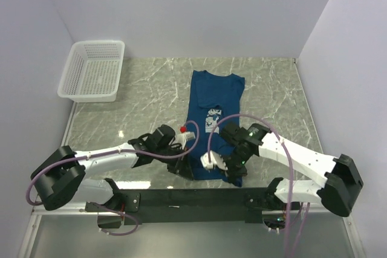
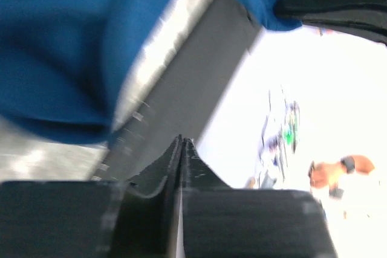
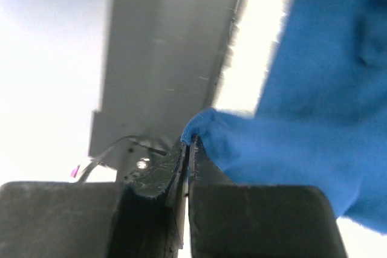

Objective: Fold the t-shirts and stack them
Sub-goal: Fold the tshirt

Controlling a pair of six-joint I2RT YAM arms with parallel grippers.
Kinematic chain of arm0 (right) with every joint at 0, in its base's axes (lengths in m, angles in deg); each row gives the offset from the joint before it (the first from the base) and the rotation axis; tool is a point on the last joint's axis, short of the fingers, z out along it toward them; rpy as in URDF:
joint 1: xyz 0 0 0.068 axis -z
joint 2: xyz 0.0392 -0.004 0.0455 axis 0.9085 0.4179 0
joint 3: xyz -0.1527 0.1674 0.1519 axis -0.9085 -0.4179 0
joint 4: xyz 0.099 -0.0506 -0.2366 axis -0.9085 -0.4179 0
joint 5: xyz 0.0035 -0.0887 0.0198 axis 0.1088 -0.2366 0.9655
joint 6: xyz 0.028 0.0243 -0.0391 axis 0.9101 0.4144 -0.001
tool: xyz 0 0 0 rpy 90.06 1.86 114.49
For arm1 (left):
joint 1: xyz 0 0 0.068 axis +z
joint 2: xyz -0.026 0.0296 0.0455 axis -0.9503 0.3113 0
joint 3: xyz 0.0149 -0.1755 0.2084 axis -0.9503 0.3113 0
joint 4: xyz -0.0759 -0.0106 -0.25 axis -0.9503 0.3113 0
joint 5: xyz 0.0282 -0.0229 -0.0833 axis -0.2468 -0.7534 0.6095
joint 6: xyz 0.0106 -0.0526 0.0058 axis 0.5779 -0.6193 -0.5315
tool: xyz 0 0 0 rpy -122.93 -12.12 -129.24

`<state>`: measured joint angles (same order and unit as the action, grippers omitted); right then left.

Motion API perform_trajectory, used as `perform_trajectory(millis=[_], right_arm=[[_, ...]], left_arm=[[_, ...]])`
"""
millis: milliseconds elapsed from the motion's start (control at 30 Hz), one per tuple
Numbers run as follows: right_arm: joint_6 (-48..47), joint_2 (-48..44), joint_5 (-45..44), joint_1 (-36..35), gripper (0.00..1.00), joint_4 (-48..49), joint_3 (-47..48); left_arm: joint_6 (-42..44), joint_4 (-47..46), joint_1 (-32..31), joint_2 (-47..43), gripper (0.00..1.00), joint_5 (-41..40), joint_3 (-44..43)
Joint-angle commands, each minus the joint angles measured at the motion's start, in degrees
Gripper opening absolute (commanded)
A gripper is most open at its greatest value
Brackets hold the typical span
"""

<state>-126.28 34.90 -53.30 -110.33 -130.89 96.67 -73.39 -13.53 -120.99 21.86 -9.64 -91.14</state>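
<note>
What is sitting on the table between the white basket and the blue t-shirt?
Nothing: in the top view, only bare marble table shows between the basket and the t-shirt.

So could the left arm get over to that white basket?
Probably: nothing lies between the left gripper and the basket, only bare table. It stands in the far corner, though.

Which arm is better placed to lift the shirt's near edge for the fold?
Right, probably. The right gripper appears shut on a corner of the t-shirt. The left gripper is shut too, yet no cloth shows between its tips; the fabric lies beyond them.
</note>
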Motion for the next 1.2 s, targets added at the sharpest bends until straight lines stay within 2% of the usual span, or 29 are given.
perform_trajectory(millis=[0,33,67,100,133,233,267,367,400,467,567,733,833,1000,1133,1167], right_arm=[[-2.5,-2.6,0.3,-6.7,0.03,-4.3,-0.9],[-1.9,-2.6,-0.3,-7.9,0.16,-3.8,-1.8],[-0.3,-2.7,-1.7,-9.7,0.26,-3.2,-2.1],[0.3,-2.8,-2.3,-10.0,0.39,-2.0,-2.4],[0.7,-3.0,-2.5,-10.0,0.46,-1.6,-2.0],[2.9,-5.6,-4.2,-8.8,0.54,-0.3,-0.7],[5.5,-6.7,-4.8,-7.3,0.56,1.2,-0.4],[8.7,-9.9,-2.7,5.4,0.62,6.4,1.2],[10.2,-9.9,-1.8,12.8,0.62,10.4,1.4],[13.7,-8.7,-1.2,18.0,0.62,13.1,2.2],[17.4,-4.5,-0.3,21.4,0.60,16.2,3.1],[21.9,-1.6,2.0,21.6,0.59,20.3,2.5],[22.1,-1.3,2.6,21.8,0.59,20.4,2.0],[22.1,-2.4,3.4,22.8,0.59,20.7,1.3],[21.9,-2.3,3.9,23.1,0.59,20.6,1.2],[21.8,-2.2,4.0,23.2,0.59,20.6,1.1]], left_arm=[[1.2,-1.9,-3.9,-1.7,0.11,8.8,0.9],[1.6,-1.3,-4.8,-2.1,0.17,8.8,0.5],[2.2,1.6,-5.6,-3.0,0.28,8.2,0.2],[3.5,3.4,-6.5,-3.7,0.33,7.0,-0.9],[4.3,5.1,-6.8,-4.7,0.36,5.8,-1.4],[6.5,12.4,-6.8,-11.1,0.41,-1.4,-4.1],[6.7,14.3,-6.8,-15.0,0.45,-9.4,-4.9],[2.8,21.0,-6.7,-19.5,0.62,-24.8,-6.2],[1.2,22.4,-6.4,-19.5,0.72,-31.6,-6.1],[-2.3,21.8,-6.1,-17.0,0.72,-33.2,-4.6],[-5.4,18.1,-5.9,-11.0,0.75,-32.8,-3.8],[-4.0,13.8,-5.8,-1.8,0.75,-32.8,-7.5],[-2.7,14.5,-5.8,3.5,0.71,-32.3,-10.4],[-2.0,14.0,-5.9,6.0,0.51,-30.4,-10.7],[-2.5,11.7,-5.8,4.3,0.40,-28.7,-9.1],[-2.7,11.3,-5.9,3.5,0.28,-27.8,-8.9]])
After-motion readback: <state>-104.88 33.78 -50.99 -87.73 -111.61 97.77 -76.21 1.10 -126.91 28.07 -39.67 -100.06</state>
